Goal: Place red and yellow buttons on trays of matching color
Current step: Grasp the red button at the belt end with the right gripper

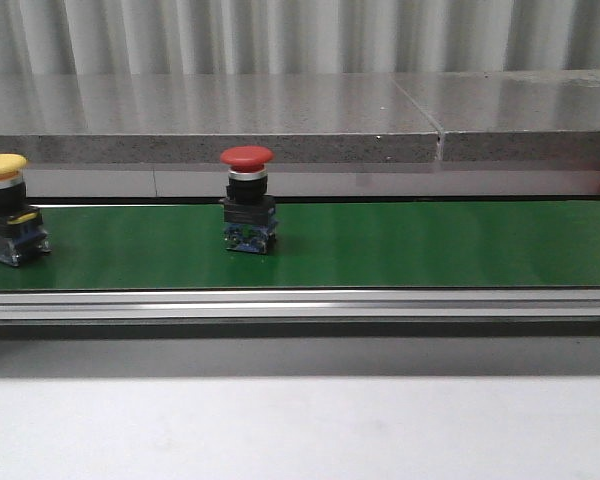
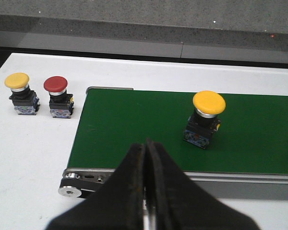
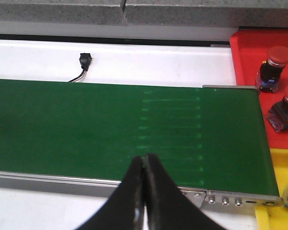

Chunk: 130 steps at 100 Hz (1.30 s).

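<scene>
Your left gripper (image 2: pixel 145 146) hangs above the near edge of the green conveyor belt (image 2: pixel 149 129), close to the belt's end roller, with its two black fingers pressed together and nothing between them. Ahead of it and off to one side, a yellow button (image 2: pixel 205 119) stands upright on the belt; in the front view this same button (image 1: pixel 7 208) sits at the far left of the belt. Beyond the belt's end, on the white table (image 2: pixel 29 143), you have a second yellow button (image 2: pixel 22 94) and a red button (image 2: pixel 59 97) standing side by side, just apart from each other.

Your right gripper (image 3: pixel 144 160) is likewise closed and empty, poised over the near edge of the belt (image 3: pixel 86 124) toward its other end. Past that end lies the red tray (image 3: pixel 252 52) with two red buttons on it: one upright (image 3: pixel 272 68), the other (image 3: pixel 285 111) tilted. A yellow tray (image 3: pixel 278 167) adjoins it on the near side.

In the front view, another red button (image 1: pixel 248 200) stands upright on the belt (image 1: pixel 430 245), well apart from the yellow one. Neither arm shows in that view.
</scene>
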Motion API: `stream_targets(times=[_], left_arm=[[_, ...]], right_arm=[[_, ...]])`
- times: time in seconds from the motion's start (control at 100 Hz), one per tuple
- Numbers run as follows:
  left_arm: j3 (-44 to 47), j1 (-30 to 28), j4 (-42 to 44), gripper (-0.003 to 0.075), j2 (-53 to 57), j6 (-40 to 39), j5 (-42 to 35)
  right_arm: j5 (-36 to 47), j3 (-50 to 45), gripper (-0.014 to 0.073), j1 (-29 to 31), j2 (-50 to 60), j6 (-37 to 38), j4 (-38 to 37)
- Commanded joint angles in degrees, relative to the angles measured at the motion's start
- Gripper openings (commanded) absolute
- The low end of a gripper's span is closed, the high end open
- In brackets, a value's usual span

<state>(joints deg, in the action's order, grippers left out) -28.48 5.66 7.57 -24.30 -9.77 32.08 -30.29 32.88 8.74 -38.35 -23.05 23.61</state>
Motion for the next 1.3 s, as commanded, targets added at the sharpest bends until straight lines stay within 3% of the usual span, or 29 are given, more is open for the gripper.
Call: stream_targets(times=[0.0,0.1,0.22,0.27,0.42,0.57,0.96,1.29], left_arm=[[-1.51,0.38,-0.01,-0.0021,-0.36,0.06,-4.49],[-1.51,0.38,-0.01,-0.0021,-0.36,0.06,-4.49],[-1.51,0.38,-0.01,-0.0021,-0.36,0.06,-4.49],[-1.51,0.38,-0.01,-0.0021,-0.36,0.06,-4.49],[-1.51,0.38,-0.01,-0.0021,-0.36,0.06,-4.49],[-1.51,0.38,-0.01,-0.0021,-0.36,0.06,-4.49],[-1.51,0.38,-0.01,-0.0021,-0.36,0.06,-4.58],[-1.51,0.38,-0.01,-0.0021,-0.36,0.06,-4.58]], right_arm=[[3.42,1.44,0.0,0.11,0.32,-0.2,1.4],[2.56,1.44,0.0192,0.11,0.32,-0.2,3.88],[1.72,1.44,0.056,0.11,0.32,-0.2,8.17],[1.81,1.44,0.0674,0.11,0.32,-0.31,8.95],[1.3,2.17,0.0633,-0.51,-0.94,-3.56,9.5],[0.29,5.25,0.0632,-6.11,-5.91,-9.38,10.98],[1.88,17.56,0.0632,-21.59,-31.25,-14.92,10.87],[2.32,29.99,0.0632,-29.51,-48.38,-17.23,10.56]])
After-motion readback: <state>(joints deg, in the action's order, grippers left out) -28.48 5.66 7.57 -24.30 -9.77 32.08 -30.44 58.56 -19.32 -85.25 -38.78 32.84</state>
